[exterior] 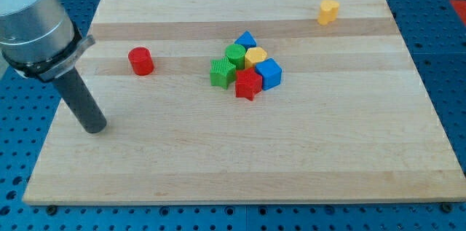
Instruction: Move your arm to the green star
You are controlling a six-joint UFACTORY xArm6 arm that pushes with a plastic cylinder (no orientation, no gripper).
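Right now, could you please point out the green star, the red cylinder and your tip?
green star point(222, 72), camera view, on its ridged top face.
red cylinder point(140, 60), camera view, on its round side, just below the top.
my tip point(95, 127), camera view, at the rod's lower end, far left of the blocks.

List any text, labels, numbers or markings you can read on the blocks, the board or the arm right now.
None: there is no readable text in the camera view.
The wooden board is bare wood grain.
The blocks, such as the green star, red cylinder and yellow block, carry no print.
The arm's rod down to my tip, at the view's left and apart from the blocks, shows no label.
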